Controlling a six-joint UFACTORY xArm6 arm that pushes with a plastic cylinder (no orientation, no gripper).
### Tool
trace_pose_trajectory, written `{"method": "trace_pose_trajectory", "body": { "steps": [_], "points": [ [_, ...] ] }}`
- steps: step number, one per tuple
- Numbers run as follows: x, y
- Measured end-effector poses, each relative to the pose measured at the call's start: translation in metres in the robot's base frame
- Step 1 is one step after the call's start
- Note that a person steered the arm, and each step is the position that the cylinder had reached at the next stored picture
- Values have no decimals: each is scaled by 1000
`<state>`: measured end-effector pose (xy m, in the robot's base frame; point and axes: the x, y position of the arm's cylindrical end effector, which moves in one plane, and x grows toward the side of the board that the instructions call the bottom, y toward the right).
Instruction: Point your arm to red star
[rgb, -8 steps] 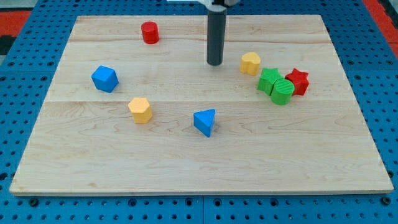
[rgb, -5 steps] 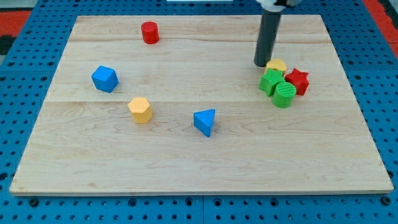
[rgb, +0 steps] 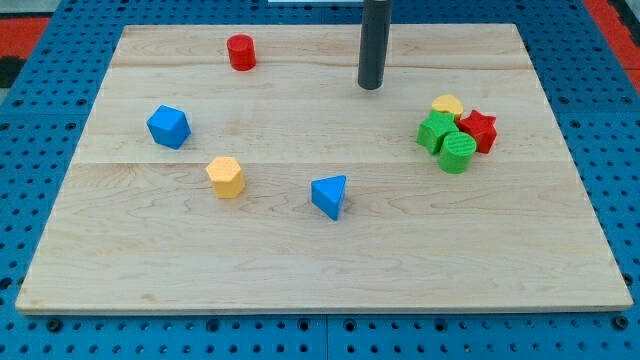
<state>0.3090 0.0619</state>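
No text, label, brand, number or sign can be read anywhere in the view. The wooden board (rgb: 320, 250) shows only plain grain. The blue perforated surface (rgb: 40, 120) around it carries only rows of holes. The dark rod and my tip (rgb: 371, 86) bear no marking, and the faces of the coloured blocks are blank.

My tip (rgb: 371, 86) is top-centre on the surface (rgb: 300, 270), touching nothing. Cluster at its 4 o'clock: red star (rgb: 479, 130) w/ yellow block (rgb: 447, 104) at star's 10, green block (rgb: 434, 130) at 9, green cylinder (rgb: 455, 150) at 8. Red cylinder (rgb: 240, 52) is at tip's 10; blue triangle (rgb: 329, 195) at 7; yellow hexagon (rgb: 226, 176) and blue cube (rgb: 168, 126) at 8.
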Motion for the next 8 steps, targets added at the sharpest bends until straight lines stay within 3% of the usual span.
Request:
{"method": "trace_pose_trajectory", "body": {
  "steps": [3, 6, 8],
  "points": [
    [0, 4],
    [0, 122],
    [51, 163]
  ]
}}
